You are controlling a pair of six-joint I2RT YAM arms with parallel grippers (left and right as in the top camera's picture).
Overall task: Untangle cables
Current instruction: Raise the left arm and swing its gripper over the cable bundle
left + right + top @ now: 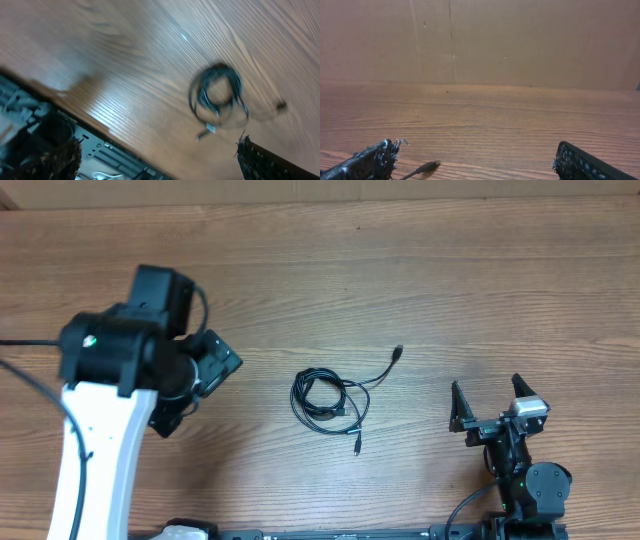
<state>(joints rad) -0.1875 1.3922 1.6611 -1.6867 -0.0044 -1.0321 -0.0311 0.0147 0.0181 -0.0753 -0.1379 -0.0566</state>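
Cables [330, 402] lay coiled at centre; left gripper [159, 145] at nine o'clock and right gripper [490, 402] at three gaped wide, empty.

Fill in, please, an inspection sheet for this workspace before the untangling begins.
Surface: brown wooden table, even grain.
Job's things: cords in one loose coil mid-table; one plug reaches out toward the far right, another toward the near edge.
Clutter: nothing seen.
Claws: left claw open, above the table left of the coil, holding nothing; right claw open, right of the coil, holding nothing.
Cables: black arm lead at the left edge; another by the right arm's base.
Surroundings: plain brown wall behind the table.
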